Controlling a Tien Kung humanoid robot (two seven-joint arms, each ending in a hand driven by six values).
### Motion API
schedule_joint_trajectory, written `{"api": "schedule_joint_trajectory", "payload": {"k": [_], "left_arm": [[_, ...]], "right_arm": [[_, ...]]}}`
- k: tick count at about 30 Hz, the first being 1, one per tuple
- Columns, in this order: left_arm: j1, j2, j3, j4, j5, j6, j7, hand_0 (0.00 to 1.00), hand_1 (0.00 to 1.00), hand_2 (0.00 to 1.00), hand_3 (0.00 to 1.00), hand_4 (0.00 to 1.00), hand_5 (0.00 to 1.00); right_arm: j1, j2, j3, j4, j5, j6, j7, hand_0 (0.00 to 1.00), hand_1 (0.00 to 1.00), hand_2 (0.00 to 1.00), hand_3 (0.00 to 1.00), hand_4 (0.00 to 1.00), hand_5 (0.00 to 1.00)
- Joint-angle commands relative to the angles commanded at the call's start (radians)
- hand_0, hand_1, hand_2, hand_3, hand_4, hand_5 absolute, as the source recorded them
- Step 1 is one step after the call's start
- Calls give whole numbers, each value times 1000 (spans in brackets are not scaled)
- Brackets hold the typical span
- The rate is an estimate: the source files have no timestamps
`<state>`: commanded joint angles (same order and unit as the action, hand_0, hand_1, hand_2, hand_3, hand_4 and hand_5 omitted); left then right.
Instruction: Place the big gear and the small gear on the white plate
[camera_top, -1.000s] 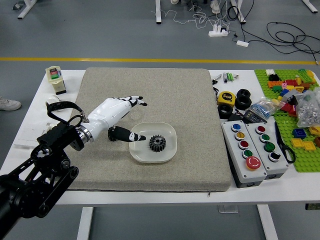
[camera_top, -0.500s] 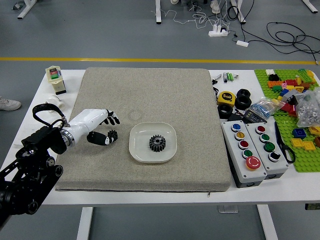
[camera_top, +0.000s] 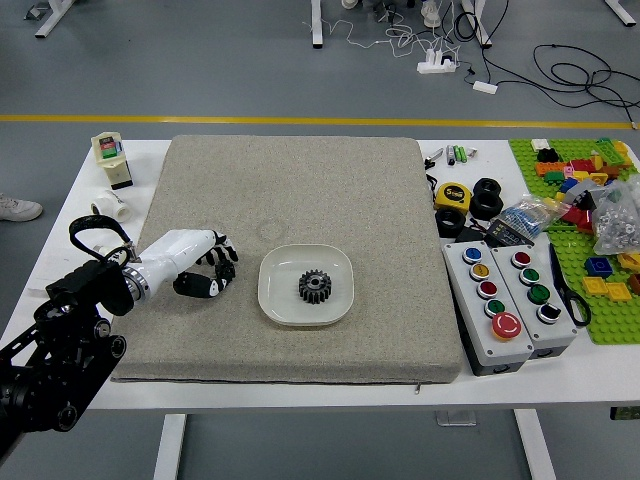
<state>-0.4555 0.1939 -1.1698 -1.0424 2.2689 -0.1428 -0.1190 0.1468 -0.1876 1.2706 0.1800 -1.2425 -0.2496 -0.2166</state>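
Curling its black-tipped fingers inward, the left hand (camera_top: 222, 268) is low over the grey mat (camera_top: 300, 205), palm side down, with the thumb on the side nearer the robot. The fingers and thumb are closed on the small gear (camera_top: 227, 272), which is mostly hidden among the dark fingertips; how firmly it is held, I cannot tell. The back of the hand is white, and the black left arm (camera_top: 85, 345) runs from it toward the robot and out to the left.

To the right of the hand, apart from it, the white plate (camera_top: 272, 300) rests on the same mat. The big gear (camera_top: 315, 287) lies flat near the plate's middle, its toothed rim clear of the plate's walls and its round hole facing up.

Beyond the hand and to its left, off the mat, a pale bottle-like container (camera_top: 110, 158) with a dark base is near the table's corner, and a white rounded object (camera_top: 110, 206) is closer to the hand. Well to the hand's right, past the mat, two grey button boxes (camera_top: 483, 335) are side by side; farther from the robot than these are a yellow tape measure (camera_top: 453, 196) and black rolls (camera_top: 487, 205). Farthest right of the hand, green baseplates (camera_top: 612, 325) carry coloured bricks (camera_top: 595, 286) and a clear plastic bag (camera_top: 618, 215), with black-handled scissors (camera_top: 572, 300) along their near side.
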Motion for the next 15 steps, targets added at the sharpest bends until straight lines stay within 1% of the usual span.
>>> {"api": "schedule_joint_trajectory", "payload": {"k": [2,3,8,9,14,15], "left_arm": [[1,1,-1,-4,0,2,-1,422,532,572,600,512,31],[1,2,-2,-8,0,5,-2,384,500,544,597,407,2],[0,2,-4,-12,0,16,-5,384,500,544,597,407,2],[0,3,-4,-12,0,17,-6,329,451,503,580,225,2],[0,4,-5,-10,0,14,-7,329,451,503,580,225,2],[1,4,-6,-11,0,14,-7,303,424,483,565,116,2]], "right_arm": [[0,0,1,0,0,0,0,658,672,753,564,757,608],[0,0,2,0,-1,0,0,658,672,752,564,757,609],[1,0,3,0,-2,0,0,658,672,752,564,757,609],[1,0,3,0,-2,0,0,658,673,753,564,757,609],[1,0,3,0,-2,0,0,658,673,753,564,757,609],[1,0,3,0,-2,0,0,658,672,752,564,757,609]]}}
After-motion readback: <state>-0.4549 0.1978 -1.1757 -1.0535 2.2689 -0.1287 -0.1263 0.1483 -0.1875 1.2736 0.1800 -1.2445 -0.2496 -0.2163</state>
